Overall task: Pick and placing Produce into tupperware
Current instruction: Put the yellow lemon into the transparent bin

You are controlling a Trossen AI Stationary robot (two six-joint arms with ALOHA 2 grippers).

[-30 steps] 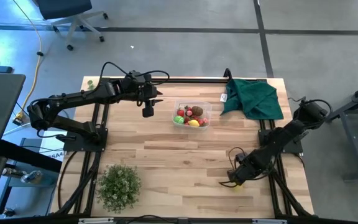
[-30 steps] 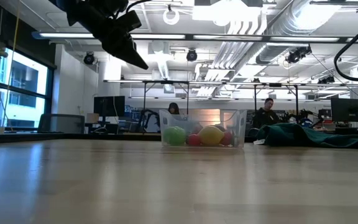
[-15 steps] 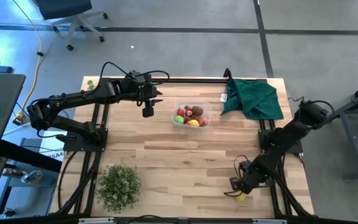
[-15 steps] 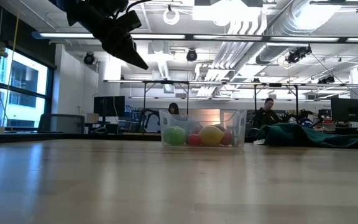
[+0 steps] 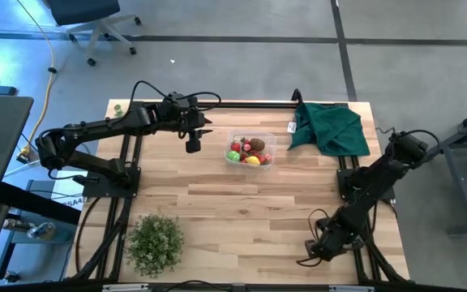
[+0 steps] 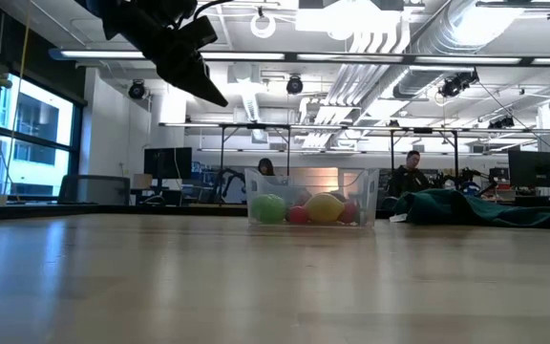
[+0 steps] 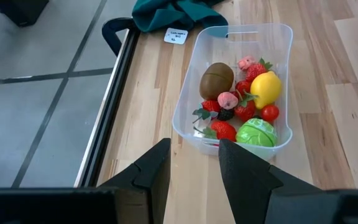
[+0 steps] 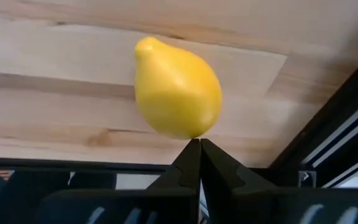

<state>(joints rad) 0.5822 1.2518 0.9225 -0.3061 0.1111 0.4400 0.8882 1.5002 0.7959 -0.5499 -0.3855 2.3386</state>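
Right gripper (image 8: 194, 152) sat at the table's 5 o'clock corner, fingers together, tips touching a loose lemon (image 8: 177, 87); its long axis ran diagonal, nipple end pointing away. Left gripper (image 7: 194, 165), fingers apart, hovered beside the tub (image 7: 188, 93) of fruit (image 7: 241, 102) near 12 o'clock.

Wooden table (image 5: 242, 203) — bearing tupperware (image 5: 250, 151), green cloth (image 5: 329, 128), plant (image 5: 154, 242), lemon (image 8: 177, 95).

You're in an open-plan robotics lab or workshop: exposed ceiling ducts (image 6: 418, 38) and strip lights (image 6: 285, 59) across the top of the low view, monitors (image 6: 168, 162) and seated people (image 6: 411, 172) mid-frame, wooden counter (image 5: 242, 219) in a black frame, office chair (image 5: 87, 16) on grey floor upper left.
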